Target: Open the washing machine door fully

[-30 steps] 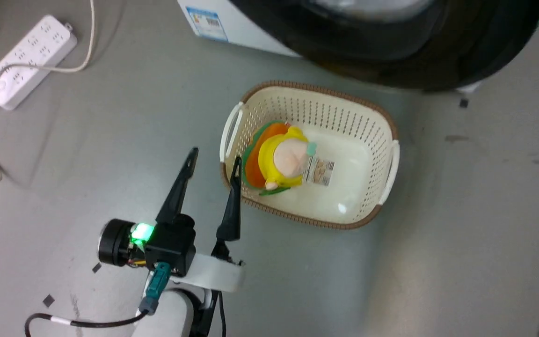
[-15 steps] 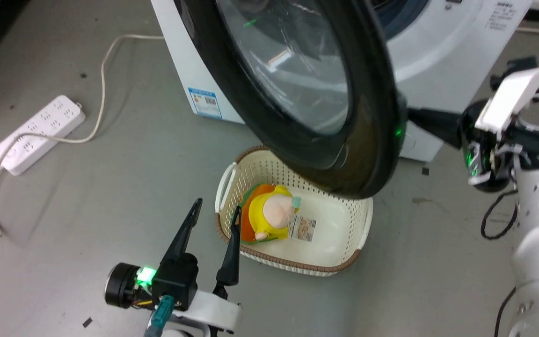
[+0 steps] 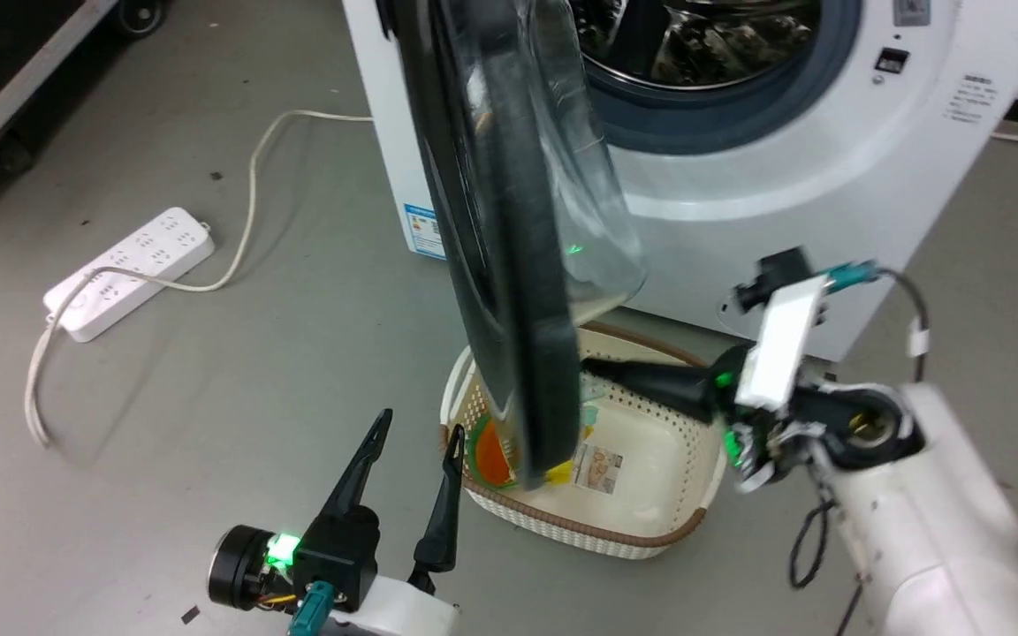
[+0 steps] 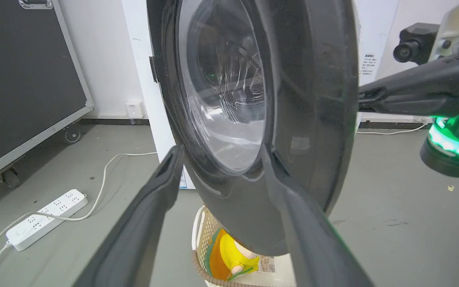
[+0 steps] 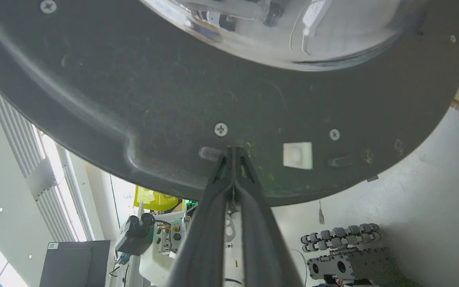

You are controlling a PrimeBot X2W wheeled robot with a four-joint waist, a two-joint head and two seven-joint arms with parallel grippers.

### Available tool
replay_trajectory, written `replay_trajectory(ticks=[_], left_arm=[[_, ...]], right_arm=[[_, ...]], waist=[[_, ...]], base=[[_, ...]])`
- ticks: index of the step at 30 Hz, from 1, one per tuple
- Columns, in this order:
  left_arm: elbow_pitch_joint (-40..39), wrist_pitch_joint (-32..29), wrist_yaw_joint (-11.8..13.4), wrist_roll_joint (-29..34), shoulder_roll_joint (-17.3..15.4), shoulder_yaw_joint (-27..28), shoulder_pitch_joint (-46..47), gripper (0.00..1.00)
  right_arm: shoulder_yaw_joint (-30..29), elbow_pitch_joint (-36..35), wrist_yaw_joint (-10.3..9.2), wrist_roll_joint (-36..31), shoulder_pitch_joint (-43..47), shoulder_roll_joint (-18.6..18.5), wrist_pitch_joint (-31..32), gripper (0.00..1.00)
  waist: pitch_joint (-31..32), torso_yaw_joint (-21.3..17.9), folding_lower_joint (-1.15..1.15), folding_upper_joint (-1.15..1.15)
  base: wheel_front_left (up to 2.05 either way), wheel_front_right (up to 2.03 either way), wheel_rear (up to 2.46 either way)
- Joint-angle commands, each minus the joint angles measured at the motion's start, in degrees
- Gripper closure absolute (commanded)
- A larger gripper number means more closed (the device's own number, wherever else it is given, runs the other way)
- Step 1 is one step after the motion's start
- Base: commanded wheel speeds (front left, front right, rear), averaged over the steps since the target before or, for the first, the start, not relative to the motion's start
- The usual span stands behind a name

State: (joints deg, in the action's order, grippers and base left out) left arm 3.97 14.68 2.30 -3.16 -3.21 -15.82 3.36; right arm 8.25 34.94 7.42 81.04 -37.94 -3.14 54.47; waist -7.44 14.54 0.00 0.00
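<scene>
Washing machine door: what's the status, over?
Left gripper open, holding nothing. Right gripper shut, tips against washing machine door inner face. Door partly open, laundry basket on floor beneath its lower edge.

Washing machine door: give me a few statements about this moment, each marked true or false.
1. The washing machine door is shut over the drum. False: it stands swung out, and the drum is exposed.
2. The right gripper has its fingers closed together, with the tips against the door's inner face. True.
3. The left gripper clamps the door's rim. False: it is open and holds nothing.
4. A basket sits on the floor below the door. True.
</scene>
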Motion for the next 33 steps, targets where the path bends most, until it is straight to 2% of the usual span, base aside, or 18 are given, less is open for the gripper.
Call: replay_trajectory(ticks=[1,6,10,11,12,14,18,19,21,23,27,32,33], left_arm=[[0.15,0.32,-0.3,-0.23,-0.16,0.19,-0.84,0.0],[0.11,0.32,-0.61,-0.39,-0.14,0.95,-1.24,0.0],[0.09,0.32,-0.78,-0.69,-0.17,2.03,-1.47,0.0],[0.06,0.32,-0.85,-0.83,-0.17,2.35,-1.61,0.0],[0.03,0.32,-1.23,-1.35,-0.18,3.31,-2.03,0.0],[0.01,0.32,-1.5,-1.7,-0.22,4.07,-2.2,0.0],[-0.04,0.32,-1.89,-2.23,-0.44,5.9,-2.51,0.0],[-0.13,0.32,-2.0,-2.51,-0.77,7.55,-2.76,0.0],[-0.12,0.32,-2.03,-2.64,-0.97,8.58,-3.2,0.0],[-0.09,0.32,-2.11,-2.81,-1.19,9.56,-3.8,0.0],[-0.43,0.32,-2.57,-3.21,-1.32,11.09,-4.92,0.0],[-0.52,0.32,-3.37,-3.21,-1.11,11.24,-6.49,0.0],[-0.52,0.32,-3.37,-3.21,-1.11,11.24,-6.49,0.0]], right_arm=[[2.17,-0.87,0.07,1.52,1.44,0.25,-1.34,1.0],[7.67,-1.47,0.07,4.28,2.53,0.25,-5.18,1.0],[7.57,-0.66,0.07,3.22,2.45,0.22,-8.35,1.0],[7.02,-0.8,0.07,2.51,2.4,-0.01,-9.64,0.59],[5.42,-3.44,0.07,-0.8,2.64,-1.81,-14.66,0.0],[5.24,-7.45,0.07,-5.11,3.28,-4.22,-19.31,0.0],[5.47,-18.32,0.07,-16.11,6.51,-9.41,-33.6,0.0],[8.04,-25.2,0.07,-27.04,9.96,-15.16,-44.08,0.0],[9.24,-27.6,0.07,-33.93,12.51,-18.39,-49.94,0.0],[9.15,-28.92,0.07,-39.41,15.32,-20.03,-54.63,0.0],[5.76,-30.42,0.07,-51.0,21.32,-20.21,-61.32,0.0],[-4.13,-31.62,0.07,-62.73,30.85,-12.69,-64.76,0.0],[-4.13,-31.62,0.07,-62.73,30.85,-12.69,-64.76,0.0]], waist=[[0.27,0.66,0.0,0.0],[0.74,1.38,0.0,0.0],[1.65,1.02,0.0,0.0],[1.98,0.74,0.0,0.0],[3.03,-0.56,0.0,0.0],[3.67,-1.67,0.0,0.0],[5.36,-4.08,0.0,0.0],[6.49,-5.98,0.0,0.0],[7.32,-7.3,0.0,0.0],[8.09,-8.53,0.0,0.0],[8.67,-10.56,0.0,0.0],[9.17,-11.73,0.0,0.0],[9.17,-11.73,0.0,0.0]], base=[[0.0,0.0,0.0],[0.0,0.0,0.0],[0.0,0.0,0.0],[0.0,0.0,0.0],[0.0,0.0,0.0],[0.0,0.0,0.0],[0.0,0.0,0.0],[0.0,0.0,0.0],[0.0,0.0,0.0],[0.0,0.0,0.0],[0.0,0.0,0.0],[0.0,0.0,0.0],[0.0,0.0,0.0]])
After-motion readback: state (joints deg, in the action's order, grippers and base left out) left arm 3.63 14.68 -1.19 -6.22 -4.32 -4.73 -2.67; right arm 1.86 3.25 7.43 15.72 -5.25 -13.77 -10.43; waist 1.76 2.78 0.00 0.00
